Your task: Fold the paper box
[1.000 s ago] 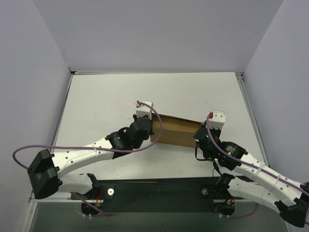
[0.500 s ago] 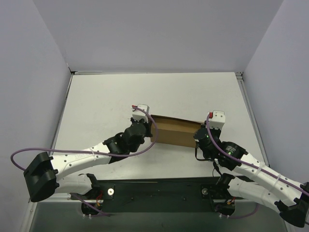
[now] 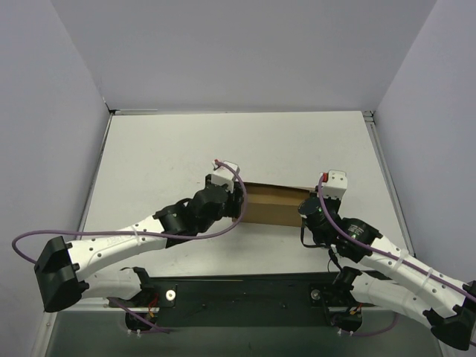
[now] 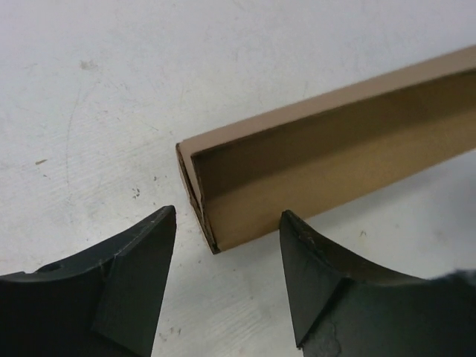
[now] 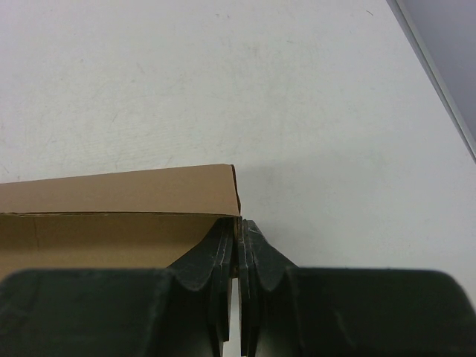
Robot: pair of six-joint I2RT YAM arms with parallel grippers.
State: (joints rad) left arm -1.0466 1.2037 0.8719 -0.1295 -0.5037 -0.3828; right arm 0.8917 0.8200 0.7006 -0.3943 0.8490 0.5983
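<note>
Brown paper box (image 3: 271,204): right end effector (image 5: 236,242) pinched shut on its end; left end effector (image 4: 227,217) open astride the other corner.

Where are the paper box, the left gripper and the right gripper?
paper box (image 3: 271,207), top external view, middle of its brown side.
left gripper (image 4: 227,216), left wrist view, midway between its fingertips.
right gripper (image 5: 239,227), right wrist view, midway between its fingertips.
</note>
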